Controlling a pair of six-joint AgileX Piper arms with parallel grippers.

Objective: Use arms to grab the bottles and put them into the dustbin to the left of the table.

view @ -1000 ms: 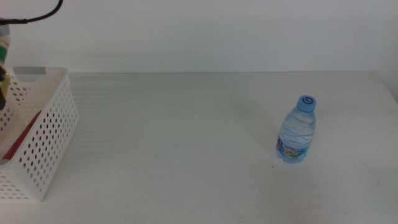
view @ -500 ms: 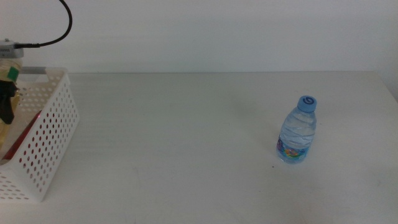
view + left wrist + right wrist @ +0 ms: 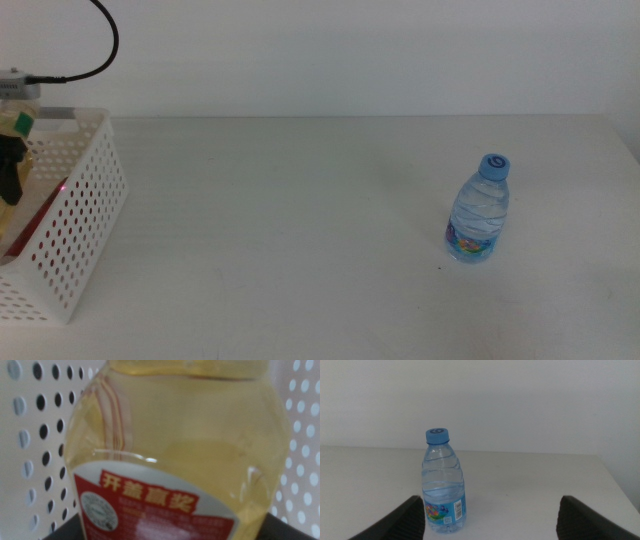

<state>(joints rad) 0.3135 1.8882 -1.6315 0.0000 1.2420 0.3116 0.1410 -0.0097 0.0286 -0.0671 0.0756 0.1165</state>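
The dustbin, a white perforated basket, stands at the table's left end. My left gripper hangs inside it at the picture's left edge, shut on the bottle of yellow liquid. That bottle fills the left wrist view, with the basket's perforated wall close behind it. A red can lies slanted inside the basket. The blue-capped water bottle stands upright on the table's right side. My right gripper is open, its jaws wide apart, a short way back from this bottle.
The white table stretches between the basket and the water bottle. A black cable loops above the left arm. The table's right edge lies just beyond the water bottle.
Over the last second my left gripper has come down into the basket with the yellow bottle; in the last half second it has barely moved. The water bottle stays put.
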